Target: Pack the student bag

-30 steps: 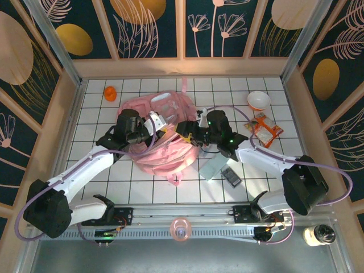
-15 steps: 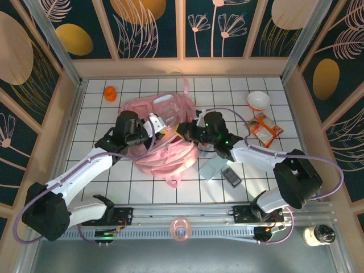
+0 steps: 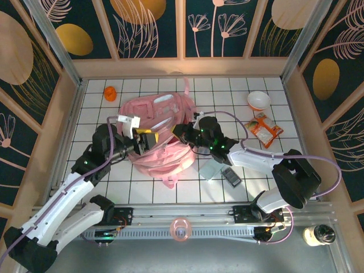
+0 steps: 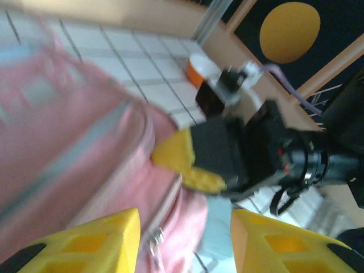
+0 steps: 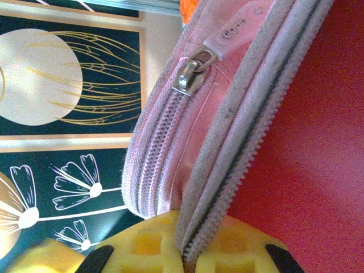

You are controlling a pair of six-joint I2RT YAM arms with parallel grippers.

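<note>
Since a second ago the left arm has drawn back toward the left side of the student bag [image 3: 168, 159], its jaws parted but now closing, while the right gripper [image 3: 181, 132] has closed.

Over the bag's left part, the left gripper [image 3: 145, 138] hangs with jaws apart and nothing between them. At the bag's right edge, the right gripper pinches the zipper-lined rim, the seam running between its pads [image 5: 148, 250].

The risk, as I judge it, is that so thin a pinch slips off the seam under pull, or drags the whole soft bag instead of opening it.

The bag lies slumped mid-table, pink, with a zipper pull [image 5: 190, 71] close to the grip. A strap [image 3: 185, 86] trails off its far side.
</note>
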